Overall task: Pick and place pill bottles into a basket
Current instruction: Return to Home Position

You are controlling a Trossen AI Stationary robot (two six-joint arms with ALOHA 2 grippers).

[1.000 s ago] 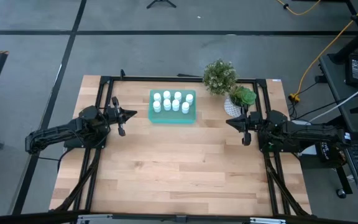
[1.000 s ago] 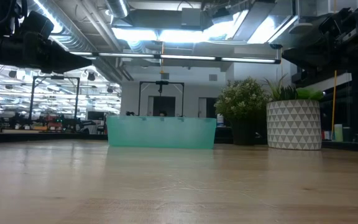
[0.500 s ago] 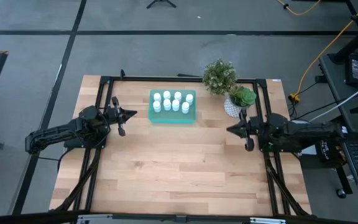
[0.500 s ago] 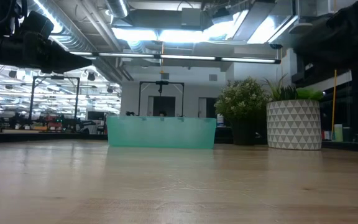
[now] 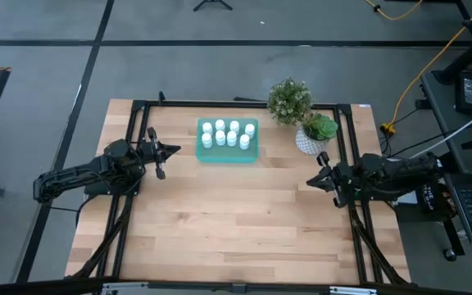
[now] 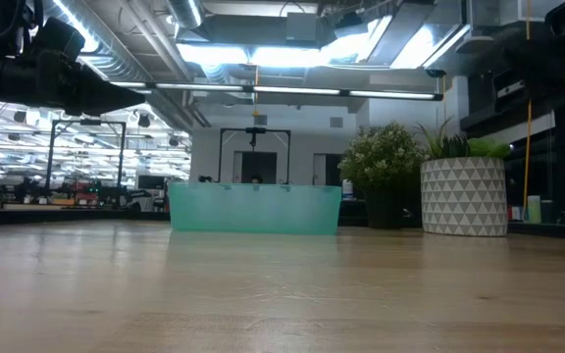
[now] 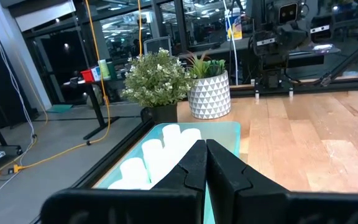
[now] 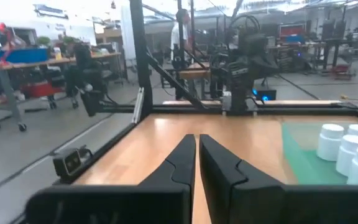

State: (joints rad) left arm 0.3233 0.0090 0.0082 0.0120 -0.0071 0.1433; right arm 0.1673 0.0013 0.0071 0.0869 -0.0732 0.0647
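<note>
The main risk now lies with the right gripper (image 5: 311, 181), which hangs over the right side of the pale wooden tabletop (image 5: 236, 221), not far from the white triangle-patterned plant pot (image 5: 306, 144). If that arm swings or folds towards the back of the tabletop on its way home, a link could clip the pot and tip it, or shove it towards the shallow translucent teal-green plastic basket (image 5: 228, 156). The basket looks light, so a knock would probably slide it.

The small white capped pill bottles (image 5: 226, 133), about eight of them, stand upright in two close rows inside the basket, at the back middle of the tabletop. None is visible outside it, so the placing part of the job appears done. A jolt to the basket would likely topple several bottles at once.

The left gripper (image 5: 170, 150) is the second hazard. It points at the basket's left short wall from near by, and a drift forward and down would push that wall.

Both arms are held well above the tabletop and stretched inward from their own sides of the tabletop, each gripper aimed towards the middle. The left arm sits level with the basket, while the right arm sits nearer the front. In each wrist view the two dark fingers are pressed nearly together with nothing between them, so both grippers are closed and empty. A bushy grey-green plant in a dark pot (image 5: 289, 100) stands behind the white pot, well clear of either arm.
</note>
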